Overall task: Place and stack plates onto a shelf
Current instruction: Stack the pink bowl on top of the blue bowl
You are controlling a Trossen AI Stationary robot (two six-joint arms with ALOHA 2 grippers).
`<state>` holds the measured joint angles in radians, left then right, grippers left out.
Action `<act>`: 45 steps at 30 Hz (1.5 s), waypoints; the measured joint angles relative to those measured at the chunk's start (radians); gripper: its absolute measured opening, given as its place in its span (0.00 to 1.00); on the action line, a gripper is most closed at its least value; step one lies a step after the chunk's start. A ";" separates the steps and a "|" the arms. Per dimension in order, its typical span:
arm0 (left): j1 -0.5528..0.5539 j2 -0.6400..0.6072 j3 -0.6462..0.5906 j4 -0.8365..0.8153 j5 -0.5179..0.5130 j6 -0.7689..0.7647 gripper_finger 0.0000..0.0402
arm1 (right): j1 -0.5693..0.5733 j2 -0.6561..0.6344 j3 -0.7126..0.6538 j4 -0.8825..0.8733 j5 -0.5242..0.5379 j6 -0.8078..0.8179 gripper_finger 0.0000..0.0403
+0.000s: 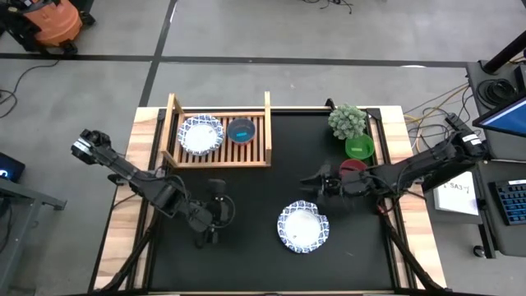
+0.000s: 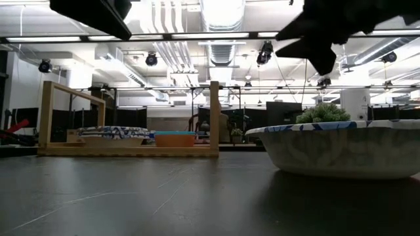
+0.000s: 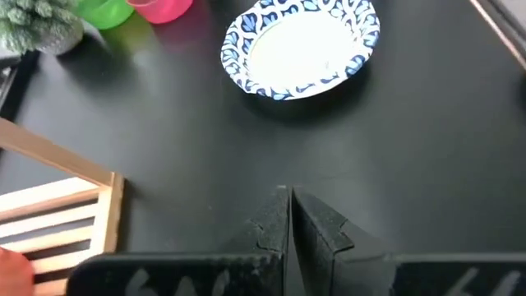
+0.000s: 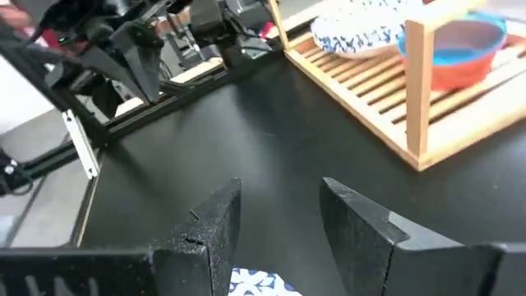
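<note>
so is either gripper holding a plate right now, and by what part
Nothing is held: left gripper is shut on nothing, right gripper is open above the loose plate.

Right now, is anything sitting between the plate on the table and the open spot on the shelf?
Nothing visible blocks it. The loose plate lies on bare black table, and the stretch toward the shelf is open. The shelf already holds a plate and a bowl. The open right gripper hovers just beyond the loose plate.
</note>
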<state>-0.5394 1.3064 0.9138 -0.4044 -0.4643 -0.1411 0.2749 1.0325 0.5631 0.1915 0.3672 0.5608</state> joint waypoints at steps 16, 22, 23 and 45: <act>0.005 0.000 0.000 0.012 -0.013 0.070 0.00 | -0.171 0.142 0.264 -1.084 -0.007 0.675 0.39; 0.005 0.000 0.000 0.013 -0.051 0.062 0.00 | -0.204 0.222 0.243 -1.140 -0.025 0.768 0.39; 0.005 0.000 0.000 0.013 -0.051 0.058 0.00 | -0.211 0.239 0.243 -1.144 -0.032 0.776 0.39; 0.004 0.000 0.000 0.014 -0.052 0.026 0.00 | -0.254 0.304 0.250 -1.207 -0.078 0.774 0.39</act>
<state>-0.5350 1.3067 0.9138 -0.3908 -0.5159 -0.1151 0.0209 1.3365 0.8135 -1.0158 0.2895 1.3346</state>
